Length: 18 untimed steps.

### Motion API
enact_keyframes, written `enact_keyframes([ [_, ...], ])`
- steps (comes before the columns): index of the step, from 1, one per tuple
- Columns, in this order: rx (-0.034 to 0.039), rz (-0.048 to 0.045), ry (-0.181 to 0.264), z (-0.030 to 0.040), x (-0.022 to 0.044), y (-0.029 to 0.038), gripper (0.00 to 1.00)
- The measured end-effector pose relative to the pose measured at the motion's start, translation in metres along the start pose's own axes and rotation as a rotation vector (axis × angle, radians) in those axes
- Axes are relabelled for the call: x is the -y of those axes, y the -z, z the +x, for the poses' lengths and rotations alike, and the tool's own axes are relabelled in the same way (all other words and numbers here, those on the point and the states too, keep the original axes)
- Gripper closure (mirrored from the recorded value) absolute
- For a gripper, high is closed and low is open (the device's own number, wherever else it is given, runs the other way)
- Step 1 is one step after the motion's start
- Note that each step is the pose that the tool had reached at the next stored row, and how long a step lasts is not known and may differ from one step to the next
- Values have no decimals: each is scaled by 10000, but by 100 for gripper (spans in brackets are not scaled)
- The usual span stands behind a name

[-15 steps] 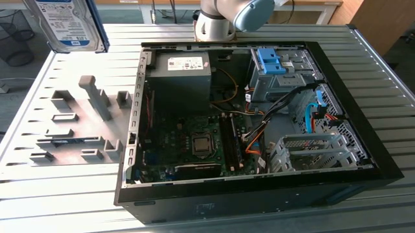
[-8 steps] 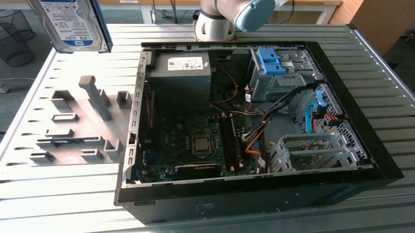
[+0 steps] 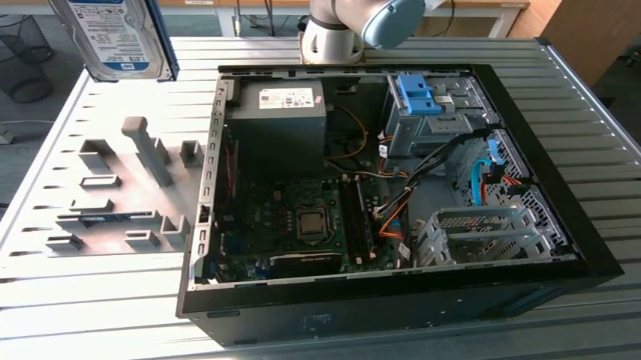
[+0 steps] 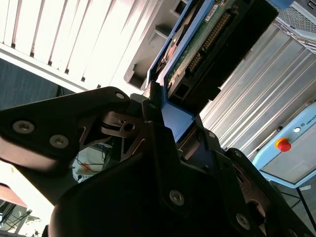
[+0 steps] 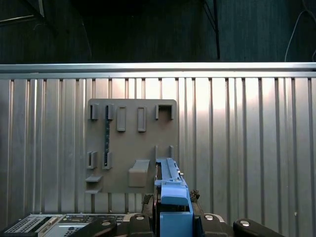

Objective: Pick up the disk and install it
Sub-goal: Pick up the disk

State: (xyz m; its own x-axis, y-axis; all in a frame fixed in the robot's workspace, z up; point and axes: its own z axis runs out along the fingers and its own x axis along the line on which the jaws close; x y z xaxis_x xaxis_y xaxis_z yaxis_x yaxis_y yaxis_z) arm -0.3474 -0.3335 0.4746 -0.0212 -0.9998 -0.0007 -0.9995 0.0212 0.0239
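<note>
Ribbed silver table (image 3: 586,105) spans exterior view. Resting directly on it: grey fixture plate (image 3: 60,187) with upright holders, left of frame; open black computer case (image 3: 401,307), centre to right, just beside plate.

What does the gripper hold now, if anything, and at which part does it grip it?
The gripper holds the disk. It grips it at one end, with its fingers closed on the blue caddy rail.
</note>
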Motion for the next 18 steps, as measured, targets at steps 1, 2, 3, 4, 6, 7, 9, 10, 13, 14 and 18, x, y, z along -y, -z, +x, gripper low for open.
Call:
enact_keyframes([
  [1,0,0,0,0,8,0,64],
  [2,0,0,0,0,18,0,64],
  [3,0,0,1,-1,28,1,64],
  [4,0,0,0,-1,36,1,64],
  [6,0,0,0,-1,52,1,64],
  [7,0,0,0,-1,60,1,64],
  [9,0,0,0,-2,77,2,64],
  [10,0,0,0,-2,82,2,64],
  [13,0,0,-1,-2,89,2,64],
  [14,0,0,0,-2,93,2,64],
  [18,0,0,0,-2,99,2,64],
])
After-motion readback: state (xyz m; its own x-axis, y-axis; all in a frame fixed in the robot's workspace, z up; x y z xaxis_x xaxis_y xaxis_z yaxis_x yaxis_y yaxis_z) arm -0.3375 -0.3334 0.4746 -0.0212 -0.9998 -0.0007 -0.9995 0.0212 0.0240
